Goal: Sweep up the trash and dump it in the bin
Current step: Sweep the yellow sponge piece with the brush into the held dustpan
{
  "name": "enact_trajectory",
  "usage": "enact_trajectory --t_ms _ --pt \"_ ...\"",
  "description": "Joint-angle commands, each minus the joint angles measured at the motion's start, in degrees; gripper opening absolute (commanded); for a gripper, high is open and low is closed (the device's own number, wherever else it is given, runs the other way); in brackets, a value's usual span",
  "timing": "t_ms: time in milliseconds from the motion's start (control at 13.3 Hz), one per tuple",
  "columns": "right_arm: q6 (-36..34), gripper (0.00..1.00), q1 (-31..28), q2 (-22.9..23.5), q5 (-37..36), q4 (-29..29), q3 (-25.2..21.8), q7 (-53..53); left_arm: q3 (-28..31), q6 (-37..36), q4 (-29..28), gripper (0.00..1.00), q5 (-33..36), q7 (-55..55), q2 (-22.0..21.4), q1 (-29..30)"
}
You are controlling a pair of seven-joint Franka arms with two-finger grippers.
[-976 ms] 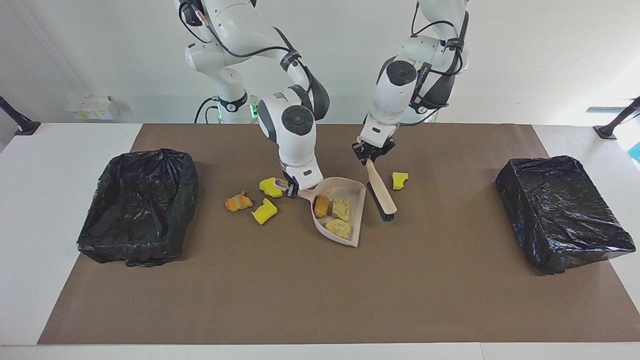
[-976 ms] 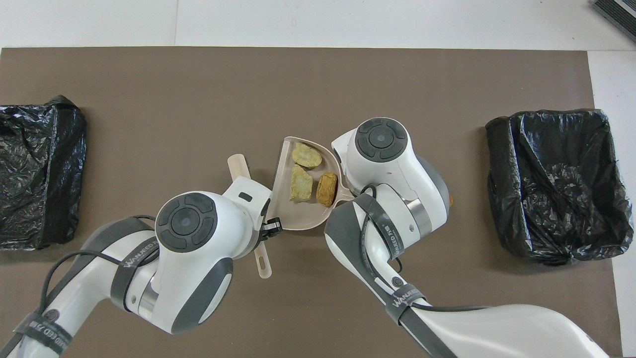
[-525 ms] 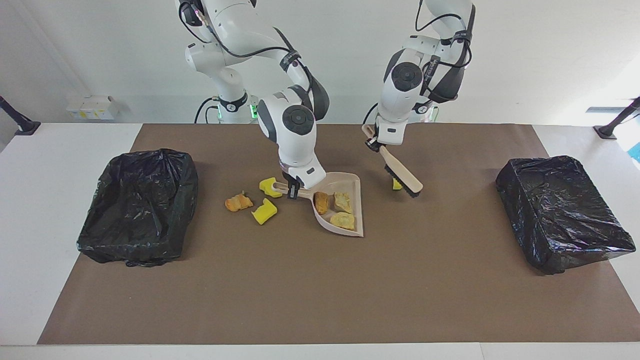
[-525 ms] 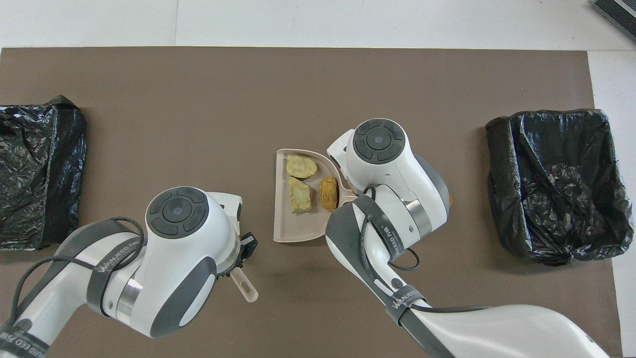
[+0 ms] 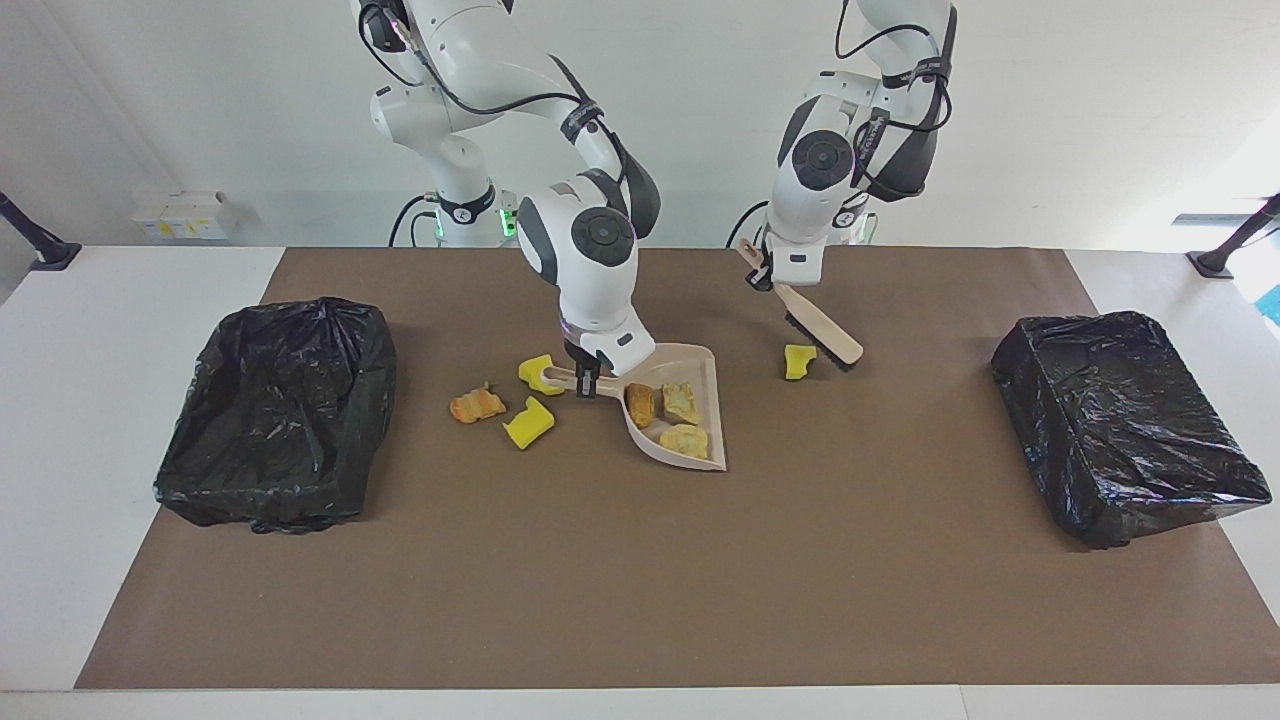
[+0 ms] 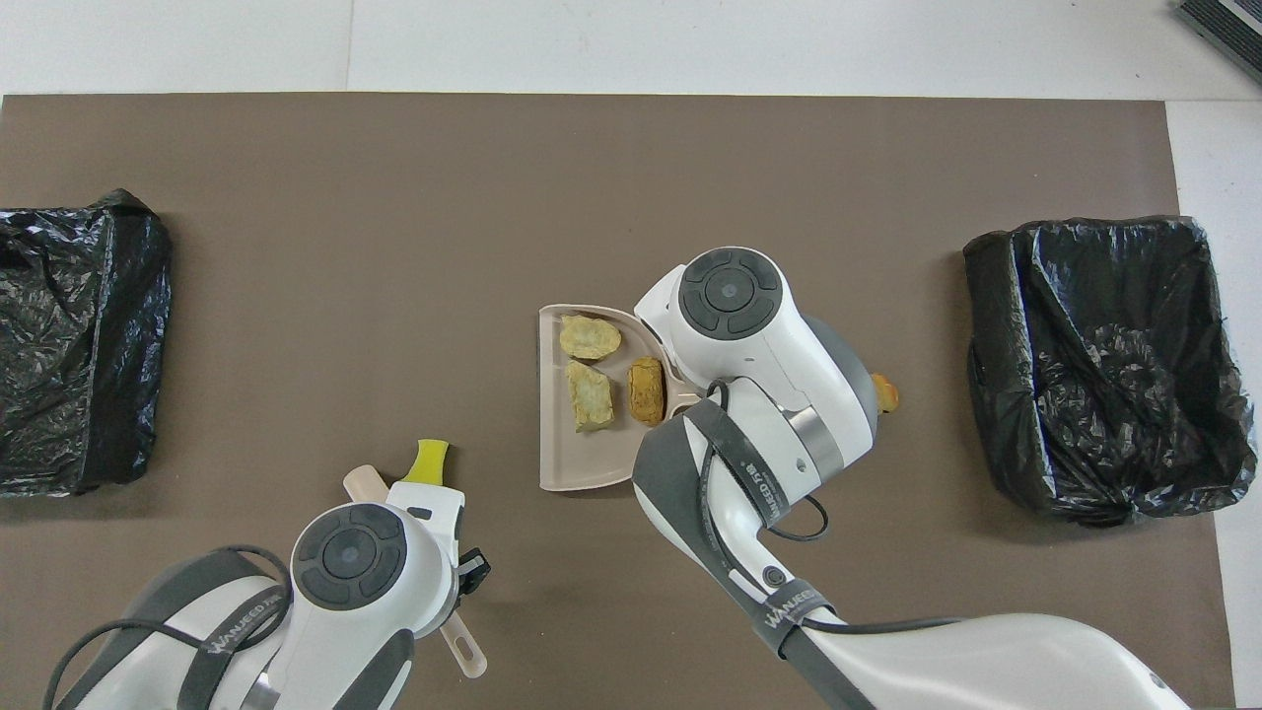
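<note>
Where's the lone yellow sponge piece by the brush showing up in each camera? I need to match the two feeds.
Facing view: the yellow sponge piece lies on the mat beside the bristles of the brush, toward the left arm's end of the table from the dustpan.
Overhead view: the same piece pokes out just above the left arm's wrist, low in the picture.
Shared landmark: the dustpan with three pieces in it.

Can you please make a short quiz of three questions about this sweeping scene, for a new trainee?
1. How many trash pieces lie in the dustpan?
2. True or false: the left gripper holds the brush.
3. Which is nearest to the brush bristles: A) a yellow sponge chunk, B) the orange lump, C) a black-lined bin?

Key: 1) three; 2) true; 3) A
</note>
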Motion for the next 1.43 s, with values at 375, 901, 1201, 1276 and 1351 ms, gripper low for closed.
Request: enact_trajectory --t_ms 375,901,1201,1276,1351 --pt "0.0 0.0 -0.29 -1.89 -0.7 -1.99 0.27 0.86 0.49 19.31 7.64 0.0 -3.37 16.88 13.85 -0.31" --pt "0.0 0.0 -0.29 -2.07 -0.7 -2.25 0.27 2.53 -0.13 26.45 11.62 0.0 -3.9 22.97 16.69 -4.62" --pt "0.0 0.0 -0.29 -1.98 -0.61 -2.25 0.27 2.62 0.48 22.5 11.44 0.0 -3.72 25.33 16.34 -3.14" --pt "0.0 0.0 -0.29 -1.98 -0.17 -2.25 0.27 2.8 0.49 21.01 11.44 0.0 -3.63 25.52 16.33 -1.65" --pt "0.0 0.0 -0.55 -1.98 0.18 -2.16 0.27 3.41 0.49 19.77 11.44 0.0 -3.29 25.43 16.25 -0.33"
